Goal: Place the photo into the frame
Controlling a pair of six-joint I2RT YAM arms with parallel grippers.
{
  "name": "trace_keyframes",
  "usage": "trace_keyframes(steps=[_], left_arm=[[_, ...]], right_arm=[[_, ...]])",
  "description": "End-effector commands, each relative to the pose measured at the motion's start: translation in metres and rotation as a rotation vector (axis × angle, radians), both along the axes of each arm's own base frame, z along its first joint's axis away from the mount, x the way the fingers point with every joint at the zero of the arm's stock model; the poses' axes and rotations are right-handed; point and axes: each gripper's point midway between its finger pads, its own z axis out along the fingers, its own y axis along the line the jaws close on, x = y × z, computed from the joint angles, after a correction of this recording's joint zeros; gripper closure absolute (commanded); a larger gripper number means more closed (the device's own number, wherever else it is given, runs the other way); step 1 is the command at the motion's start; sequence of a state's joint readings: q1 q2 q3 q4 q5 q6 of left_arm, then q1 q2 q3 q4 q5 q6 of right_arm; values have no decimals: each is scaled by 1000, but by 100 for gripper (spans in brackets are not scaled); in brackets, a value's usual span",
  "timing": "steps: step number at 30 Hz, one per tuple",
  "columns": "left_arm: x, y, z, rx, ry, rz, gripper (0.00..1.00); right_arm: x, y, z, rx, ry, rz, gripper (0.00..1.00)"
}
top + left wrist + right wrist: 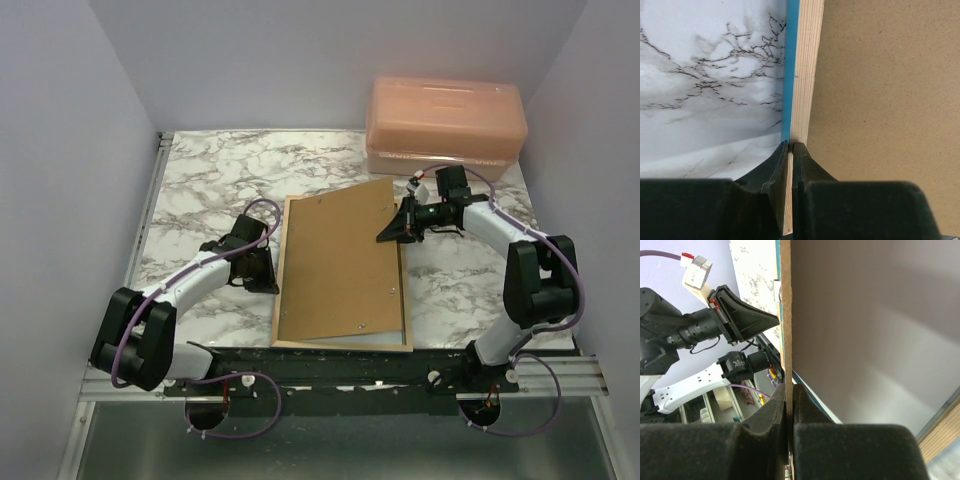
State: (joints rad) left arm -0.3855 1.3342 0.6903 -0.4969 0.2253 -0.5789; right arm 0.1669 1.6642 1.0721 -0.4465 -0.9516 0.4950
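The frame [340, 345] lies face down on the marble table, its pale wood back up. A brown hardboard backing sheet [340, 260] rests on it askew, its far right corner raised. My left gripper [268, 268] is at the frame's left rail. In the left wrist view its jaws [790, 145] are shut on that wood rail [805, 75], whose blue edge shows, with the backing sheet [885, 100] beside it. My right gripper [392, 228] is shut on the backing sheet's thin raised edge [785, 315], pinched between the fingers [789, 386]. The photo is hidden.
A peach plastic box [445, 125] stands at the back right, just behind the right arm. The marble tabletop [200, 180] shows to the left of the frame. Pale walls close in the sides and back.
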Motion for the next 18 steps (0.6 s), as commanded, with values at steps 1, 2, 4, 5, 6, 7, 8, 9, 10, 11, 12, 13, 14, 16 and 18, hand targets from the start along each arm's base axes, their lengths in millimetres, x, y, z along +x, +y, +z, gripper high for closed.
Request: trace_keyframes(steps=[1, 2, 4, 5, 6, 7, 8, 9, 10, 11, 12, 13, 14, 16, 18], left_arm=[[14, 2, -1, 23, -41, -11, 91], [15, 2, -1, 25, -41, -12, 91], [15, 2, 0, 28, -43, -15, 91], [16, 2, 1, 28, -45, -13, 91], [16, 2, 1, 30, -46, -16, 91], [16, 2, 1, 31, -47, -17, 91], [16, 3, 1, 33, -46, -17, 91], [16, 3, 2, 33, -47, -18, 91], [16, 3, 1, 36, -45, -19, 91], [16, 3, 1, 37, -45, -18, 90], [15, 4, 1, 38, -45, -19, 90], [16, 4, 1, 39, -45, -19, 90], [16, 4, 1, 39, -46, -18, 90], [16, 4, 1, 41, -46, -18, 90], [16, 4, 0, 42, -46, -17, 90]], right_arm=[[-16, 8, -28, -51, 64, 43, 100], [-16, 7, -32, -66, 68, 38, 100], [-17, 4, -40, -95, 71, 29, 100], [-17, 3, -43, -106, 69, 26, 100], [-17, 1, -47, -118, 68, 21, 100], [-16, 0, -51, -129, 72, 16, 99], [-16, -1, -54, -143, 71, 10, 97], [-17, -2, -57, -151, 72, 9, 93], [-16, -3, -59, -155, 71, 5, 85], [-17, -3, -62, -163, 71, 3, 79], [-15, -4, -63, -167, 64, -2, 73], [-15, -4, -65, -168, 58, -3, 66], [-14, -4, -67, -176, 50, -9, 59], [-12, -6, -72, -198, 46, -16, 49], [-13, -4, -77, -206, 45, -15, 43]])
